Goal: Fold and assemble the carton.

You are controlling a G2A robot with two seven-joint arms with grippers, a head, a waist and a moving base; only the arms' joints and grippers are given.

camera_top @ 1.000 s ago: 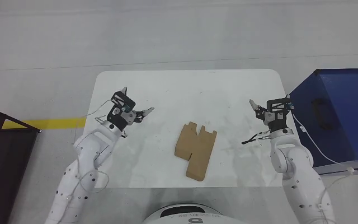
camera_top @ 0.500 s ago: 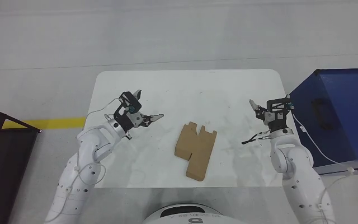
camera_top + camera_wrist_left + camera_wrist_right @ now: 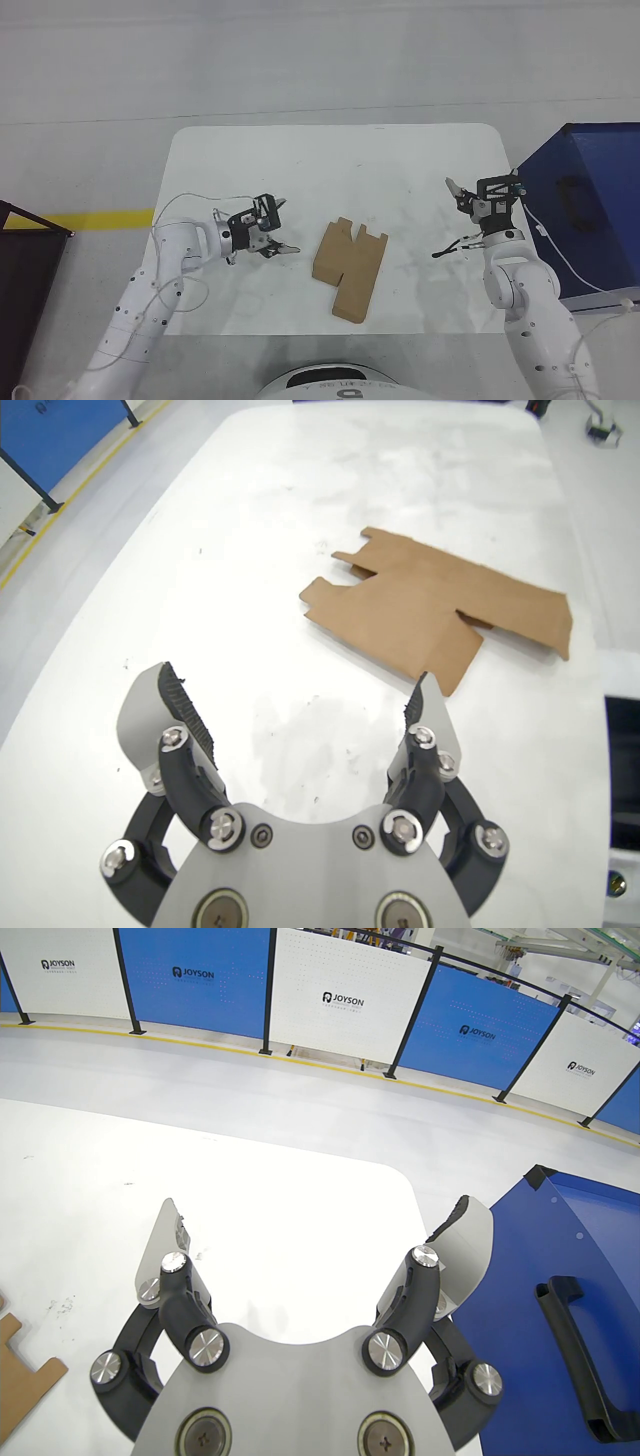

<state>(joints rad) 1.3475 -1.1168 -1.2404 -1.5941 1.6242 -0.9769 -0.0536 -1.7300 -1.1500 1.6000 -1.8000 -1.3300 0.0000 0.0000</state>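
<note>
The carton [image 3: 350, 268] is seen lying flat, not folded, on the table [image 3: 300, 150]. The L gripper [image 3: 283, 228] is held just beside the carton, fingers spread wide, nothing pinched. The R gripper [image 3: 445, 220] is seen well apart from the carton, on its other side, fingers spread too, nothing held. The carton is judged to be light, thin cardboard: a bit stiff, bendy at the creases, prob. slippy on the smooth top. It is best pinched at an edge flap, e.g. the corner nearest the L gripper, w/ the far side pressed down while it is folded.
</note>
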